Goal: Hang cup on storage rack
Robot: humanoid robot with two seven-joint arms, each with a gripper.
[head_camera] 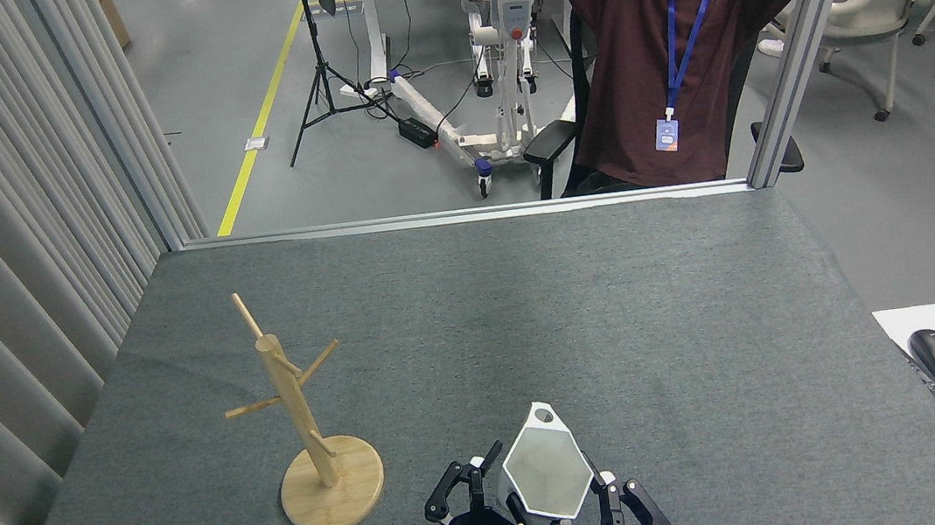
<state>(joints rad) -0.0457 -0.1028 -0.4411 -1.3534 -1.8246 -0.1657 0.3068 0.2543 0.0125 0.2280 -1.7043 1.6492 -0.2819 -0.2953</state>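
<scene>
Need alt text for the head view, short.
The right claw grips a white cup near the front of a grey table, the left claw alongside it. A bamboo storage rack stands left, pegs bare.

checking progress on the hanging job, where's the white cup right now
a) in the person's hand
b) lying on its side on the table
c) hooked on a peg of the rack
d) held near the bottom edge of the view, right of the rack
d: the cup sits between the fingers of the right gripper, well right of the storage rack, whose pegs are all bare.
</scene>
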